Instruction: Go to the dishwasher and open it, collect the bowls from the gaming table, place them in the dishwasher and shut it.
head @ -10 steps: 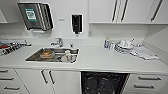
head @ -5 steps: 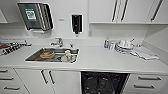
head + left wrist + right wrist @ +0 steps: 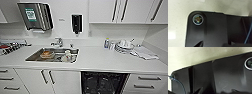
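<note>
Jaws on either arm could not be judged: both wrist views showed the robot's own dark plate over a pale speckled floor, and whether they were spread or pressed together could not be told, nor whether they touched anything.

Nearest in the head view, at the bottom edge and right of centre, the dishwasher (image 3: 103, 83) appeared as a dark opening below the white surface (image 3: 100, 60), its inside black with faint pale specks; the grey front panel was not visible across it. White cabinet doors (image 3: 47, 80) with dark handles stood to its left, and drawers (image 3: 146, 83) to its right.

Further back, a steel sink (image 3: 53, 55) was set into the surface left of centre, with an orange-brown item and some pale dishes lying in it, too blurred to name. A tap (image 3: 58, 42) stood just behind the sink. To the right, near the wall, white dishes (image 3: 124, 45) were stacked, with a small bottle (image 3: 107, 43) beside them and a cloth (image 3: 145, 53) lying further right.

On the wall hung a paper towel dispenser (image 3: 36, 15) and a black soap dispenser (image 3: 76, 23), with upper cabinets (image 3: 125, 11) to the right.
</note>
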Motion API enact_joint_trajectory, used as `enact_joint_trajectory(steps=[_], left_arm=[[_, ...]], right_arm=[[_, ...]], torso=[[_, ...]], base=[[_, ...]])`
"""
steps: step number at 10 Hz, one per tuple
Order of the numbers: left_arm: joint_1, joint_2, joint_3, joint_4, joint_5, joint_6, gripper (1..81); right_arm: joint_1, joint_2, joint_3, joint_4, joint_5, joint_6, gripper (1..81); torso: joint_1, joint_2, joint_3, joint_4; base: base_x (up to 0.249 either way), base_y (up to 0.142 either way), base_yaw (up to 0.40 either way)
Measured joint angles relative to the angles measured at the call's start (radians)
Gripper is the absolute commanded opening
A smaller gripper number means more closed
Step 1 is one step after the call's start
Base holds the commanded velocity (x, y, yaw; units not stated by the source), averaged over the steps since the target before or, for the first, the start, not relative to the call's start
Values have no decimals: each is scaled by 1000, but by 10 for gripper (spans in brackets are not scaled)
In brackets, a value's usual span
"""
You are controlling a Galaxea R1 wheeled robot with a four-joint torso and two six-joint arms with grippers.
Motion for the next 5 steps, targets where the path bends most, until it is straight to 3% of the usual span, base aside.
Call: enact_joint_trajectory(steps=[3, 5], left_arm=[[-3, -8, -1, 0, 0, 1, 811], [-14, -8, 0, 1, 2, 1, 811]], right_arm=[[0, 1, 0, 1, -2, -2, 811], [0, 3, 0, 1, -17, -3, 811]], torso=[[-7, 9, 0, 0], [-43, 66, 0, 0]], base=[[0, 0, 0], [0, 0, 0]])
